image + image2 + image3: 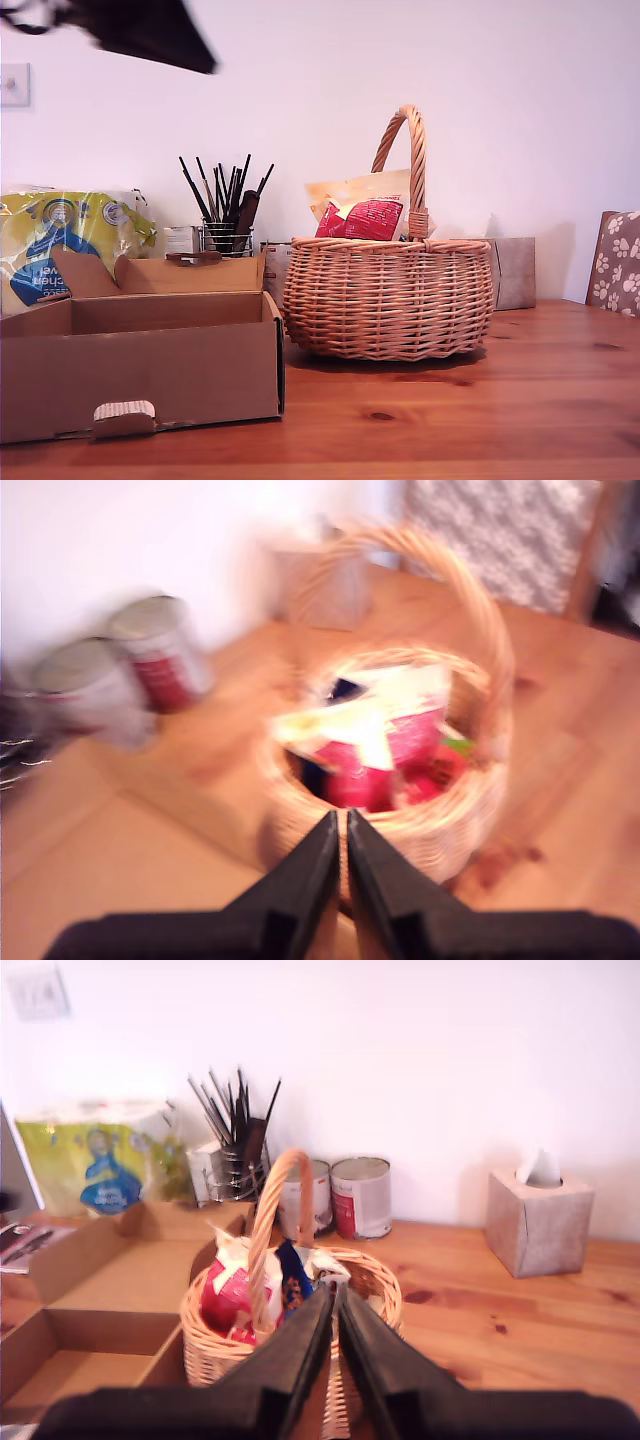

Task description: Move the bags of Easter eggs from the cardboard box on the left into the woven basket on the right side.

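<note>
The woven basket point(390, 300) stands on the wooden table in the middle of the exterior view. A cream-yellow bag of Easter eggs with a red panel point(365, 212) sticks up out of it beside the handle. Several bags point(395, 735) point(228, 1295) lie inside the basket point(470, 815) point(385, 1295). The cardboard box point(150, 375) point(90, 1290) sits at the exterior view's left, and its visible compartments show bare cardboard. My first gripper point(346, 818) hangs shut and empty above the basket; that view is blurred. My second gripper point(336, 1292) is shut and empty, short of the basket. A blurred dark arm point(150, 30) shows at the exterior view's top left.
A yellow-and-blue pack point(60, 245) and a holder of dark brushes point(225, 215) stand behind the box. Two tins point(345, 1198) and a grey-beige tissue box point(540, 1222) line the wall. A paw-print chair back point(615, 262) is at the exterior view's right edge.
</note>
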Robot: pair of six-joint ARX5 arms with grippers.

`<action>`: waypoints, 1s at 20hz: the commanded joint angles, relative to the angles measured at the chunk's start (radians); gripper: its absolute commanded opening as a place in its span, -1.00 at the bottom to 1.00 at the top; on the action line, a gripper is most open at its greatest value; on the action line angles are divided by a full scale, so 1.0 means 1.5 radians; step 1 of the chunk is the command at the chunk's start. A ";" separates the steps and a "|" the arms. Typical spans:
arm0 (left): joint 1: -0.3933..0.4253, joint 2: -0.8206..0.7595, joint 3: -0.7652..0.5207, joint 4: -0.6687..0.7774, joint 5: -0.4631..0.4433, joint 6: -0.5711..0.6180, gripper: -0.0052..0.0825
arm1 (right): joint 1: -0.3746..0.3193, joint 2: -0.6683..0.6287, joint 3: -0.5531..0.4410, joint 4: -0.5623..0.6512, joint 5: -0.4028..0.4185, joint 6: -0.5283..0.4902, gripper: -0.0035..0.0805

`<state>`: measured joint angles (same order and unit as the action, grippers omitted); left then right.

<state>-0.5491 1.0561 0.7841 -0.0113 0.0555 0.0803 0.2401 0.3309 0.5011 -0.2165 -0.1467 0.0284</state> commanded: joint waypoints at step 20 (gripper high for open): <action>-0.038 -0.343 -0.203 -0.078 -0.113 -0.054 -0.92 | 0.092 -0.001 -0.036 -0.115 0.052 -0.039 -0.94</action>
<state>-0.6025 0.5346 0.4950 -0.1234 -0.1139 0.0029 0.3752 0.3309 0.4667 -0.3813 -0.0689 -0.0307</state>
